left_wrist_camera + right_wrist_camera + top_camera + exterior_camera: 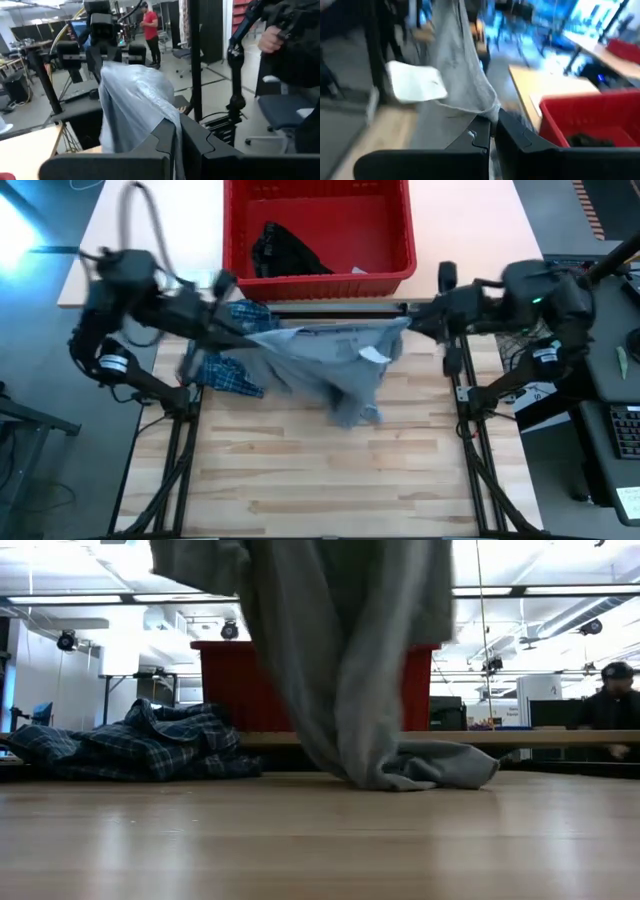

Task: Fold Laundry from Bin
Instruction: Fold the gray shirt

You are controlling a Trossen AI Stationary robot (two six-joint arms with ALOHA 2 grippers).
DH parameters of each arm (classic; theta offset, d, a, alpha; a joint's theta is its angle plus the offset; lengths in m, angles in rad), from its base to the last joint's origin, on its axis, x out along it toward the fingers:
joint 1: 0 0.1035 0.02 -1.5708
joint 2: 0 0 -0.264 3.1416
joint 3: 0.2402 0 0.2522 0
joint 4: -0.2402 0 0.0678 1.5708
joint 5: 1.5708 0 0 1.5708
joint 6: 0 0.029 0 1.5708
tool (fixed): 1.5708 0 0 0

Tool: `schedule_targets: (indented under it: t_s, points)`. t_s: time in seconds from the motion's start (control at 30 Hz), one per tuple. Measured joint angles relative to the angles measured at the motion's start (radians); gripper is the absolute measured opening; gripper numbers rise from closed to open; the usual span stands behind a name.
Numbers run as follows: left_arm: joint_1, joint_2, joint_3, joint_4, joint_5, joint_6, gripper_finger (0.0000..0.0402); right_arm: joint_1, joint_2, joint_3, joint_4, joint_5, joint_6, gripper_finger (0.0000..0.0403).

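A light grey T-shirt (335, 360) hangs spread between my two grippers above the table's far half. Its lower end (430, 768) lies bunched on the wood. My left gripper (262, 340) is shut on the shirt's left end, my right gripper (412, 323) on its right end, both held high and pointing about level at each other. A white label (415, 82) shows on the cloth. The blue-and-white plaid shirt (232, 370) lies crumpled on the table under the left arm. The red bin (318, 230) stands at the far edge with a small black garment (285, 252) inside. My left gripper pinches a gathered upper edge of the grey T-shirt (167, 117) between its two shut fingers, coming level from the table's left. The cloth runs across toward the other arm and hangs below. My right gripper pinches a bunched upper edge of the T-shirt (487, 107) between its two shut fingers, coming about level from the table's right. The cloth droops from the fingers, its lower end on the table.
Bare wood fills the table's near half (330, 480). The bin's near wall (330, 285) stands just behind the hanging shirt. Beyond the table, a person in red (149, 30) stands in the room, and another sits at a desk (612, 705).
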Motion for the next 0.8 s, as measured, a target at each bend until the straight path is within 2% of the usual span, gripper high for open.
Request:
schedule_targets:
  t_s: [0.07, 0.2, 0.27, 0.37, 0.43, 0.5, 0.57, 0.7, 0.77, 0.8]
  points:
    - [0.000, 0.047, -0.002, 0.025, -0.027, 0.012, 0.0000, -0.003, 0.013, -0.011, -0.069, 0.080, -0.020, 0.0009]
    - [0.008, 0.167, -0.003, 0.030, -0.153, 0.023, 0.0000, -0.018, 0.057, -0.050, -0.202, 0.443, -0.045, 0.0009]
    - [0.028, 0.226, 0.014, 0.018, -0.238, 0.034, 0.0000, -0.035, 0.072, -0.064, -0.281, 0.584, -0.069, 0.0009]
    - [0.084, 0.306, 0.087, -0.027, -0.344, 0.036, 0.0000, -0.074, 0.080, -0.073, -0.385, 0.701, -0.063, 0.0009]
    - [0.123, 0.327, 0.081, -0.017, -0.395, 0.032, 0.0000, -0.105, 0.079, -0.084, -0.432, 0.700, -0.036, 0.0009]
    - [0.156, 0.337, 0.060, -0.027, -0.408, 0.001, 0.0000, -0.127, 0.073, -0.105, -0.448, 0.651, 0.006, 0.0009]
    - [0.171, 0.353, 0.057, -0.041, -0.372, -0.062, 0.0000, -0.136, 0.057, -0.137, -0.458, 0.527, 0.049, 0.0009]
    - [0.133, 0.410, 0.052, -0.136, -0.227, -0.107, 0.0000, -0.129, 0.025, -0.245, -0.466, 0.209, 0.165, 0.0009]
    - [0.094, 0.443, 0.047, -0.217, -0.217, -0.114, 0.0000, -0.103, 0.015, -0.331, -0.454, 0.110, 0.237, 0.0009]
    - [0.074, 0.455, 0.046, -0.259, -0.220, -0.114, 0.0000, -0.083, 0.014, -0.380, -0.446, 0.102, 0.269, 0.0009]
